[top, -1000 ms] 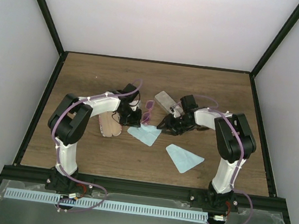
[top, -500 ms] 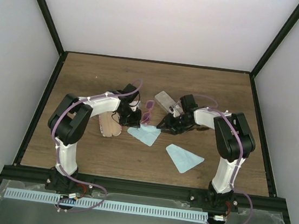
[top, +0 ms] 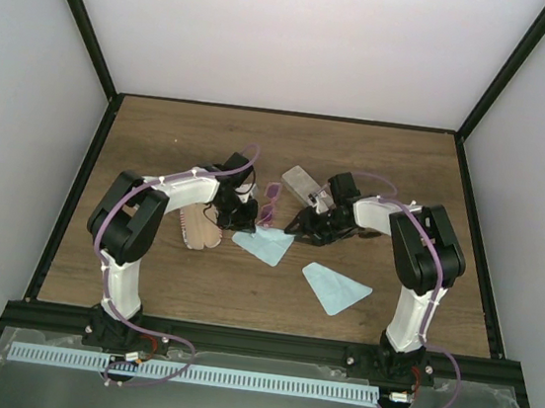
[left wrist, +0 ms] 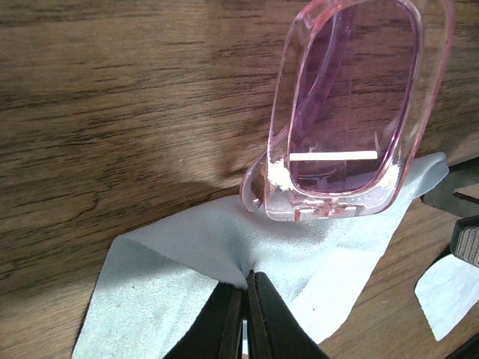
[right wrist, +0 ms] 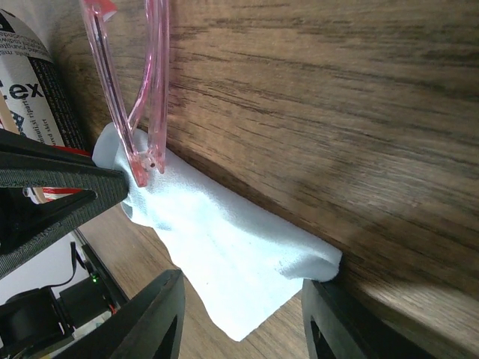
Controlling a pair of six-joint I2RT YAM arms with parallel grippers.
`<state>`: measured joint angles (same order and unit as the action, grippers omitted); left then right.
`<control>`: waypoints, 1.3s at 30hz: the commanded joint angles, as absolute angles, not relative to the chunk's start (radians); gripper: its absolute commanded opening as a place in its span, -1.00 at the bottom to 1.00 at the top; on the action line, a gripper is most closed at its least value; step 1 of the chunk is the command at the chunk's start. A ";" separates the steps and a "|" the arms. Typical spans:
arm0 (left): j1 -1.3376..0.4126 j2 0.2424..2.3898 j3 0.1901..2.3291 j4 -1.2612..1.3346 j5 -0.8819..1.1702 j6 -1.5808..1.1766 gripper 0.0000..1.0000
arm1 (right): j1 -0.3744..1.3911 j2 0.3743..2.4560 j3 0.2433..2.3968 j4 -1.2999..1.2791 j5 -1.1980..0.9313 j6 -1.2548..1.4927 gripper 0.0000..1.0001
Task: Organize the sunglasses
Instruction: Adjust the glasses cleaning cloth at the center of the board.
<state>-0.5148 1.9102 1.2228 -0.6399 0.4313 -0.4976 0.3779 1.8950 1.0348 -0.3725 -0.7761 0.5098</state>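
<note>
The left gripper (left wrist: pixel 247 280) is pinched tight on a raised fold of the light blue cloth (left wrist: pixel 172 262), which spreads to both sides of its tips on the wooden table (left wrist: pixel 112 112). Just ahead and slightly right of those tips, the pink-tinted sunglasses (left wrist: pixel 348 97) sit folded, their lower rim touching the cloth's far edge. The right gripper (right wrist: pixel 243 288) has its fingers apart, straddling the opposite end of the same cloth without squeezing it. Beyond it, the sunglasses' hinge end rests on the cloth.
</note>
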 commanded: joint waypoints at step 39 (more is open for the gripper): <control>-0.500 1.908 1.211 -0.567 0.478 -0.520 -0.91 | 0.326 1.860 1.050 -0.654 -0.635 0.559 -0.99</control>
